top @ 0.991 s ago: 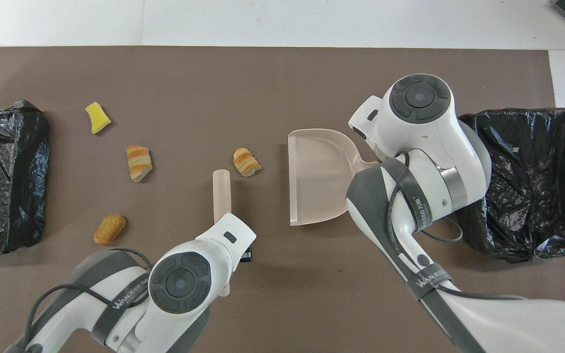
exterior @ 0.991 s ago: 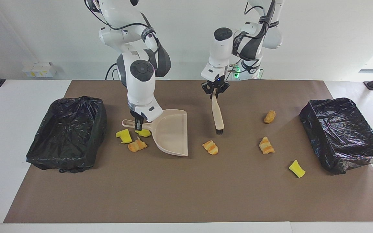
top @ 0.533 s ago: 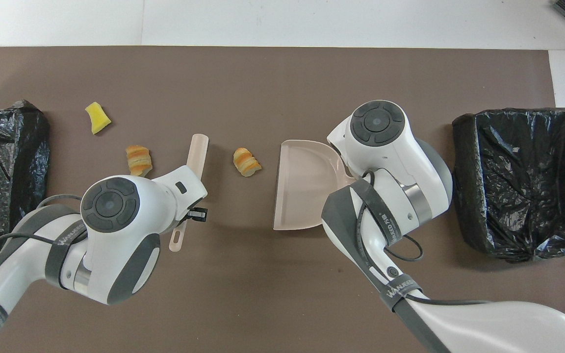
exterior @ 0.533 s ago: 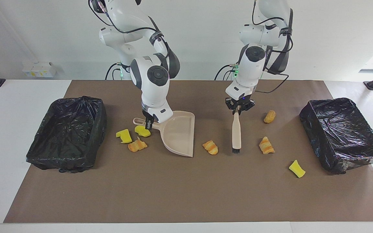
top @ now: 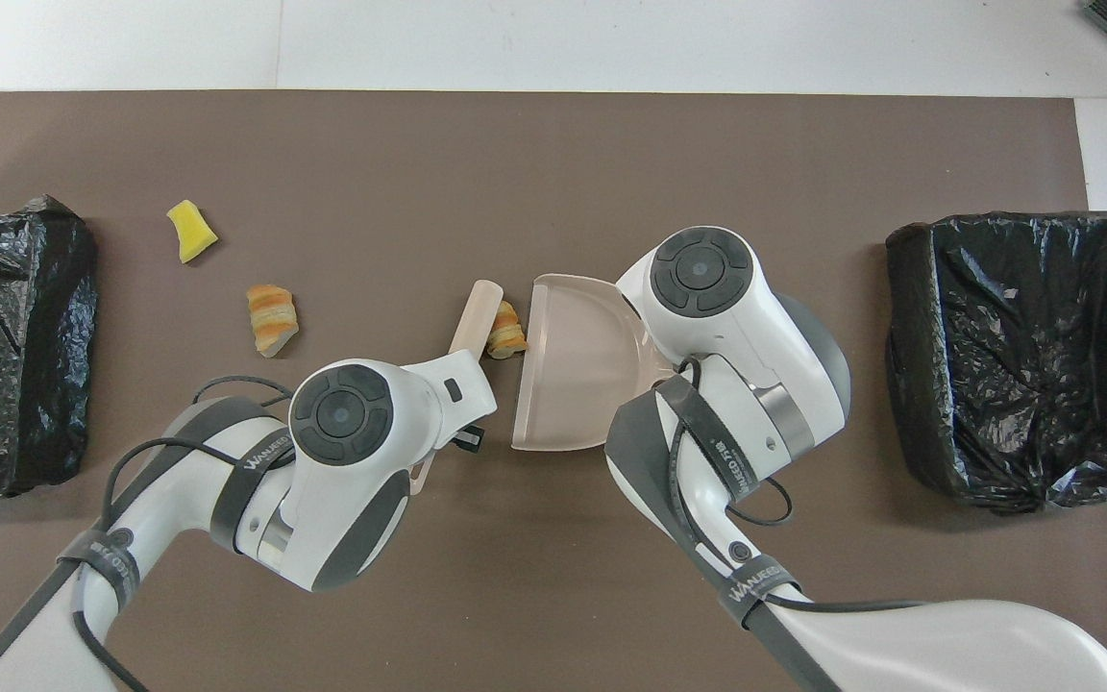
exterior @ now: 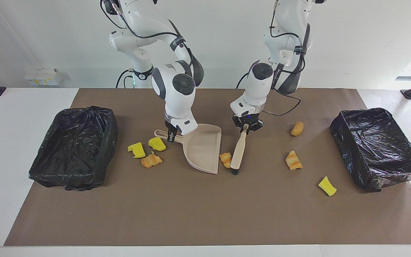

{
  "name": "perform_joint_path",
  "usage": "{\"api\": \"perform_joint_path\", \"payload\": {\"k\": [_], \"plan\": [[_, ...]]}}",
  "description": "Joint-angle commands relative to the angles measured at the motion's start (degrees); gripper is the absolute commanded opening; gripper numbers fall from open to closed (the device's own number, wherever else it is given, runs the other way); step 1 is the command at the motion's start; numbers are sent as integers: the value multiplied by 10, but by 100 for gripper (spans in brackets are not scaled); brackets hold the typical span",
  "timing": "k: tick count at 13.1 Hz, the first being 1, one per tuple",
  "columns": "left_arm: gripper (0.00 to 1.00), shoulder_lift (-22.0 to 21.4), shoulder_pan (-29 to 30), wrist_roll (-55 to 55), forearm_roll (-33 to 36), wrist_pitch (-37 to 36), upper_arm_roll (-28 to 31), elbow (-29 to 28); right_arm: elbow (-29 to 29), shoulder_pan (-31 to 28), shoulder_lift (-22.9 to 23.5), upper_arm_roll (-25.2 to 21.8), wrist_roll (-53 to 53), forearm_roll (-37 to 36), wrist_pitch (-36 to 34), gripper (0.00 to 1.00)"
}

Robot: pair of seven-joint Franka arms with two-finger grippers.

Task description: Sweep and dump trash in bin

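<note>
Beige dustpan (exterior: 203,150): flat on the brown mat (exterior: 205,210), open edge just beside a striped bread-like lump (exterior: 226,159)
Right gripper (exterior: 171,136): pinching the dustpan's handle
Left gripper (exterior: 246,127): clamped on the handle of the brush (exterior: 238,151), whose bristles meet the mat beside that lump
Lump by the dustpan: between brush and dustpan lip
Other trash: two yellow wedges (exterior: 136,150) and a striped lump (exterior: 151,160) near the black-lined bin (exterior: 73,146) at the right arm's end; three more bits (exterior: 293,160) toward the other bin (exterior: 378,148)
</note>
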Motion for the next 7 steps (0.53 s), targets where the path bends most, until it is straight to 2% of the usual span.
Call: {"api": "perform_joint_path", "payload": {"k": [1,3,5,7], "plan": [[0,-10,-62,-76,-26,-6,8,4,-15,-2,-8,4,11,-8,12,0],[0,-12,-58,-110,-26,-6,8,8,-15,-2,-8,4,11,-8,12,0],[0,-35,-46,-111,-29,-23,12,13,-15,-2,-8,4,11,-8,12,0],[0,-55,-29,-130,-29,-70,15,27,-15,-2,-8,4,11,-7,12,0]]}}
